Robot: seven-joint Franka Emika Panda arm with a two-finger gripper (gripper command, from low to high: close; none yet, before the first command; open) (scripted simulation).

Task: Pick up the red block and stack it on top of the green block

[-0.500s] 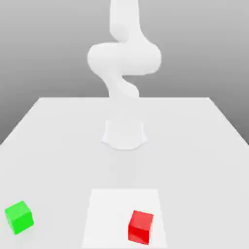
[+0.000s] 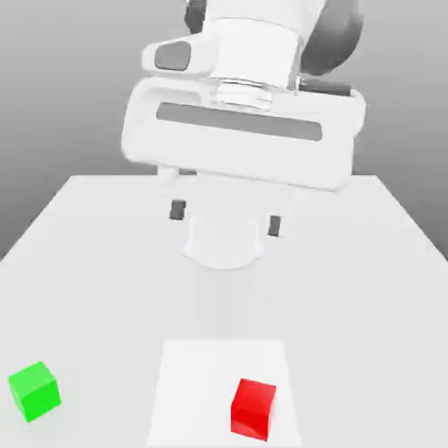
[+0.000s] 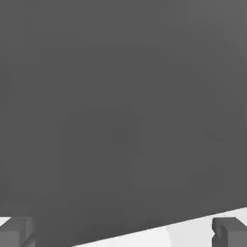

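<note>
The end effector (image 2: 226,219) is seen hanging high over the middle of the white worktop (image 2: 87,254), released, with its two dark fingertips (image 2: 178,210) spread wide apart and nothing caught between them. Nothing is being touched by it, and both blocks are left well below and well apart from it.

The red block (image 2: 254,408) is found sitting flat near the worktop's front edge, a bit toward the exterior view's right, on a slightly brighter white rectangular patch (image 2: 197,385) marked on the surface. The green block (image 2: 35,390) is parked by the front corner on the exterior view's left, off that patch, well apart from the red one. Both cubes are upright and look the same size.

From the hand view, the two fingertips (image 3: 17,231) are shown spread apart, with a strip of the worktop (image 3: 183,234) running between them under a plain grey background.
</note>
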